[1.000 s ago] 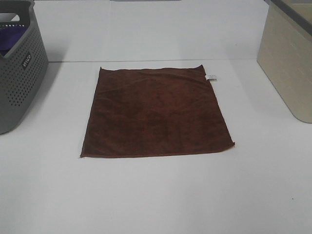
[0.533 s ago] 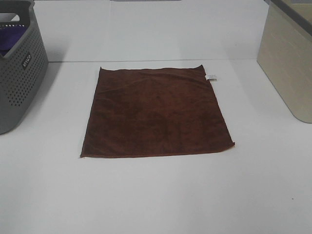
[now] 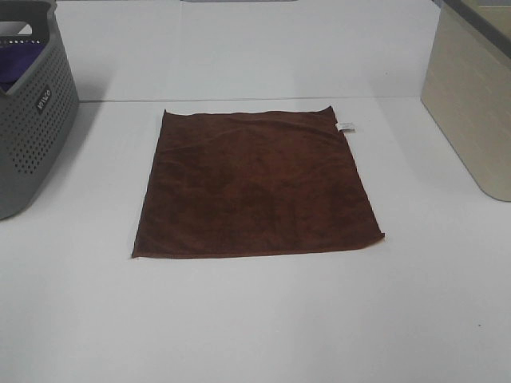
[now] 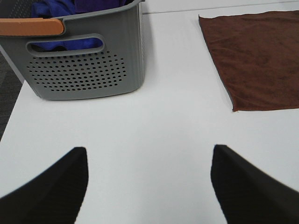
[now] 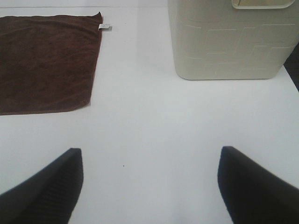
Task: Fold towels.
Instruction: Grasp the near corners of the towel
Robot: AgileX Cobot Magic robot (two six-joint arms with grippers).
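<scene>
Exterior high view is showing the towel (image 3: 255, 185) lying flat and unfolded on the table (image 3: 255, 319), between a grey basket (image 3: 32, 120) and a beige bin (image 3: 471, 104). The left gripper (image 4: 148, 149) is hanging near the basket, jaws spread and empty. The right gripper (image 5: 150, 149) is hanging near the bin, likewise released.

white table (image 3: 255, 319) | dark grey floor (image 4: 5, 102) beside it — even light
</scene>
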